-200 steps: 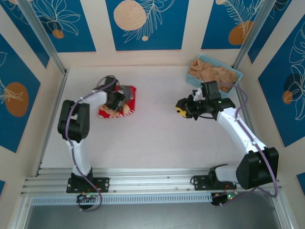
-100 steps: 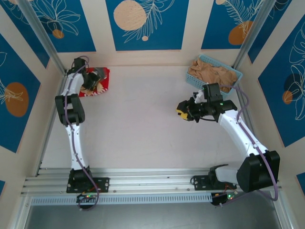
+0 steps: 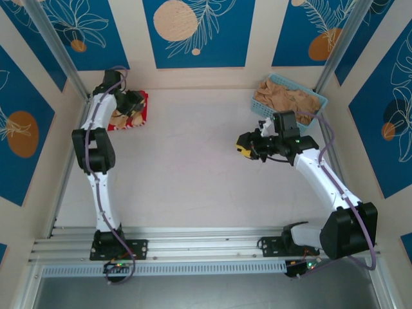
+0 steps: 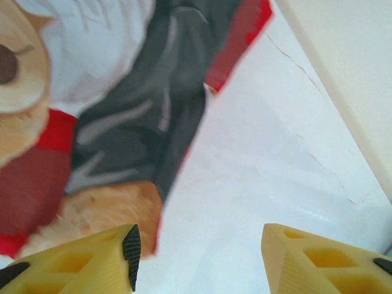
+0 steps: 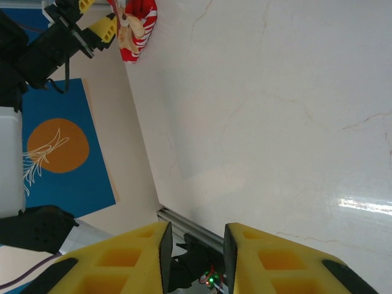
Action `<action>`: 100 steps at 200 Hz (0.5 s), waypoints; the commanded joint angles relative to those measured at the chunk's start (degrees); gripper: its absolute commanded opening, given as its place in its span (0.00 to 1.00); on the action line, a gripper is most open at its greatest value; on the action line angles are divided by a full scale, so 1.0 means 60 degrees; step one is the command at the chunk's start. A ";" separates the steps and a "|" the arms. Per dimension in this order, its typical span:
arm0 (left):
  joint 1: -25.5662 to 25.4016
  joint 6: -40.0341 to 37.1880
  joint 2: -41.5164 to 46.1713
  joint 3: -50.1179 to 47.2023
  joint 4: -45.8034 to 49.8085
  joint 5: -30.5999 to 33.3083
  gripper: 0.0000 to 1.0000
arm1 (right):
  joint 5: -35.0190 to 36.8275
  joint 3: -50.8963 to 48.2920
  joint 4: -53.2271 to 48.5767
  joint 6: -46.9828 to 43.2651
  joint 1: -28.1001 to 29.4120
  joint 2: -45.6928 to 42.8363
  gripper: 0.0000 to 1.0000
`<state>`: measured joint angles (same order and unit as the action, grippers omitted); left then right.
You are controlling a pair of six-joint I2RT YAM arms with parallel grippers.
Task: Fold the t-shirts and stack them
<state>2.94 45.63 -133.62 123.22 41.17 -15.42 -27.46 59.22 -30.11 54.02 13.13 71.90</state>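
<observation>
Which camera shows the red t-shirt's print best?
Left wrist: the red t-shirt lies close, its print large. Top external shows it small, partly under the left arm; right wrist, tiny at the top edge.

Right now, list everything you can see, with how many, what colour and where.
table: one, white
red t-shirt: one, red with tan, white and dark print, far left corner
basket: one, light blue, far right corner
tan t-shirts: heap, count unclear, tan-beige, in the basket
wall panels: several, blue with orange discs
left arm: one, white and black, reaching to the red t-shirt
left fingers: two, yellow, apart, empty, at its edge
right arm: one, white and black, near basket
right fingers: two, yellow, slightly apart, empty
</observation>
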 commanded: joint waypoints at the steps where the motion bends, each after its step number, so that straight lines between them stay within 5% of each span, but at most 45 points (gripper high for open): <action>1: 0.0030 -0.0370 -0.0172 -0.0467 0.0097 -0.0181 0.54 | -0.0190 -0.0053 -0.0005 0.0053 0.0096 -0.0097 0.30; 100: -0.0226 -0.0269 -0.0659 -0.1384 -0.0650 -0.0698 0.51 | -0.0242 -0.0455 -0.0153 0.0051 0.0025 -0.0492 0.30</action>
<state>2.22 44.40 -138.50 118.61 38.24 -18.26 -27.46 57.21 -30.15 54.41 13.37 69.60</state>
